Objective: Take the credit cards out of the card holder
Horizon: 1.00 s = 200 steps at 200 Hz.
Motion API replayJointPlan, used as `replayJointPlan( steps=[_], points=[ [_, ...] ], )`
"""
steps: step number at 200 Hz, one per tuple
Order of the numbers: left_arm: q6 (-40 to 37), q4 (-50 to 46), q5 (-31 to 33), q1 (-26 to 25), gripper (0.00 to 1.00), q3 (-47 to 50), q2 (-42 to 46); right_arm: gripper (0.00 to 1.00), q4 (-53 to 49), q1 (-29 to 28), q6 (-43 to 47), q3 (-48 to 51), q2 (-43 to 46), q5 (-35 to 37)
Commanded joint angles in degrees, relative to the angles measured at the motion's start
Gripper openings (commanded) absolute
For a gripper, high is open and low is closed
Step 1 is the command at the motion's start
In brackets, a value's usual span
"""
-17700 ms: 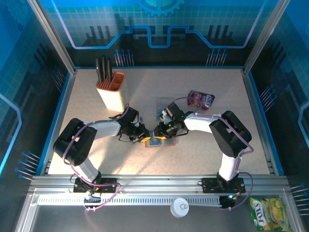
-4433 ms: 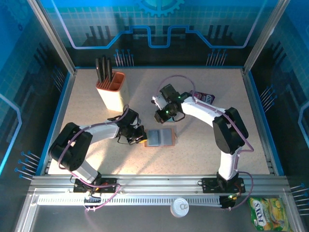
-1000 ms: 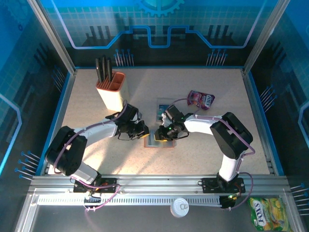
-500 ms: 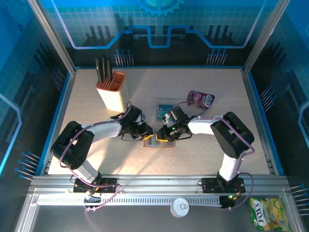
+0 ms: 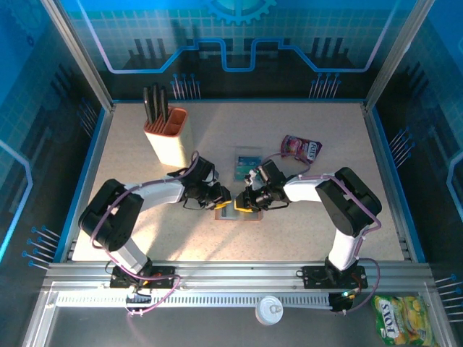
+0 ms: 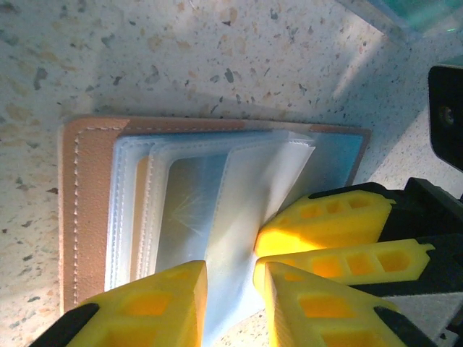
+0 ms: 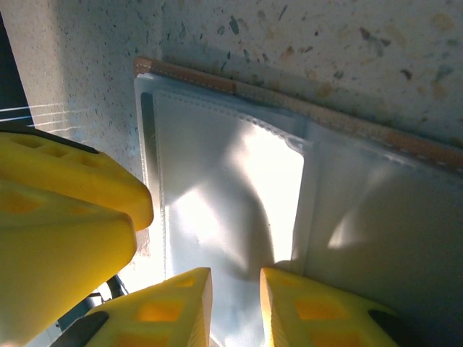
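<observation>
Jaws of the left gripper [image 5: 221, 196] stood slightly apart over the open card holder [image 5: 230, 215], which lay flat on the table [image 5: 145, 238]. The right gripper [image 5: 241, 204] met its clear sleeves, nearly closed; I could not tell whether it gripped them. Teal credit cards [image 5: 247, 165] lay just behind.

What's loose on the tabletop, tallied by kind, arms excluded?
knife block: 1
card holder: 1
purple snack pouch: 1
teal card pile: 1 (cards in it too small to count)
Total: 4
</observation>
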State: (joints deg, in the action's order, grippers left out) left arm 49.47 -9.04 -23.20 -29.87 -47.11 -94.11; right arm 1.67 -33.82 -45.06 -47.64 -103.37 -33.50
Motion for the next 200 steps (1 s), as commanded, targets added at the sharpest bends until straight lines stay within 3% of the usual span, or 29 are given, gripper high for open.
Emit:
replayJointPlan(
  steps=[1, 87, 150, 200],
  points=[
    [0.8, 0.6, -1.0, -0.4, 0.28, -0.5, -1.3, 0.26, -0.1, 0.7, -0.9, 1.5, -0.3, -0.4],
    [1.1, 0.7, -1.5, -0.5, 0.26, -0.9, -2.1, 0.26, 0.1, 0.9, -0.8, 1.8, -0.2, -0.7],
    [-0.4, -3.9, 2.8, -0.6, 0.33, -1.3, 0.4, 0.26, 0.2, 1.0, -0.8, 1.8, -0.1, -0.8],
    [0.9, 0.3, -0.3, -0.8, 0.29, -0.8, -0.5, 0.26, 0.6, 1.0, -1.1, 2.2, 0.1, -0.9]
  ],
)
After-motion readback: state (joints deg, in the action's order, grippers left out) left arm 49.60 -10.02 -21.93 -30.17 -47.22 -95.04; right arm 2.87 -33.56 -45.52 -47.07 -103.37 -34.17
